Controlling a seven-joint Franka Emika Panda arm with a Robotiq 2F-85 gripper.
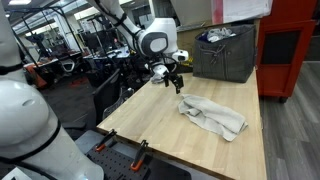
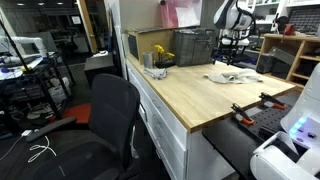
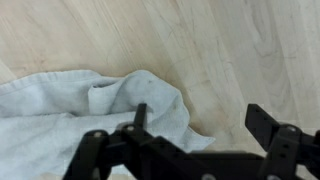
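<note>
Pale wood fills the space below me: a long workbench (image 1: 165,135) in a busy lab, with dark machinery and racks behind it. My gripper (image 1: 176,82) hangs well above the wood with its jaws spread wide and nothing between them.

A crumpled whitish cloth (image 1: 212,115) lies flat on the bench, right below me and running off to one side. In an exterior view my fingers hover over the end of the cloth, and the rest of it stretches away from me towards the bench's near edge. My fingertips do not touch the fabric but stop well above it.

In the wrist view, the cloth (image 3: 70,100) spreads out beneath one of my fingers (image 3: 140,115), and its rumpled edge reaches into the gap of my gripper (image 3: 200,125). My other finger (image 3: 265,122) stands over bare wood (image 3: 240,50), clear of the fabric.

Beyond me, at the far end of the bench, sits a dark grey bin (image 1: 225,55), well apart from the cloth. Two orange-handled clamps (image 1: 140,150) grip the bench edge near my base.

In an exterior view, my gripper (image 2: 233,48) hangs above the cloth (image 2: 230,76) on the bench (image 2: 195,100), and a black office chair (image 2: 115,115) stands beside the bench, well away from me.
</note>
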